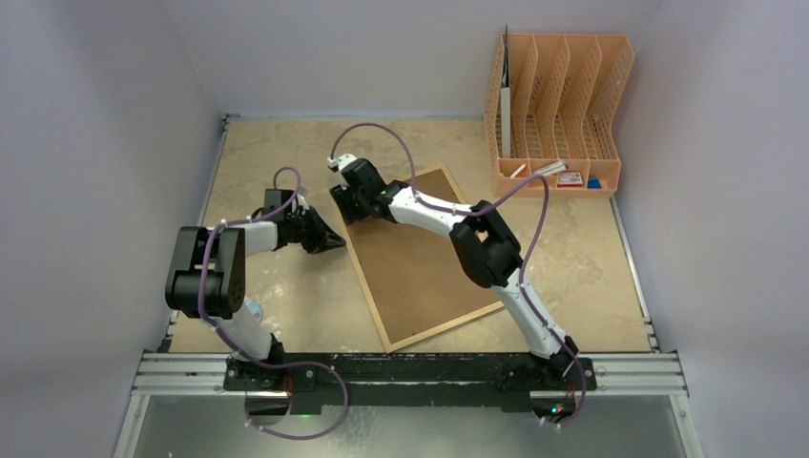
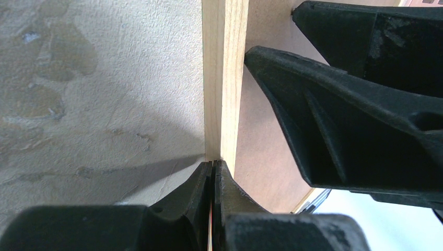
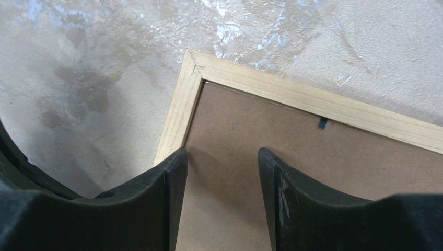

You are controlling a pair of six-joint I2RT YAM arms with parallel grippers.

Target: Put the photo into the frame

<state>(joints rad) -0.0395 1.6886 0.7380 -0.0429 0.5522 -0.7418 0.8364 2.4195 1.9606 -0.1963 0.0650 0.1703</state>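
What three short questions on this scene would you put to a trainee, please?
1. True or false: the frame lies with its brown back facing up.
2. The right tool is: A) open over the frame's back near a corner; B) shut on the frame; C) out of view.
3. Which tool is shut, with its tips at the frame's wooden edge?

Key: 1 true; 2 A; 3 the left tool.
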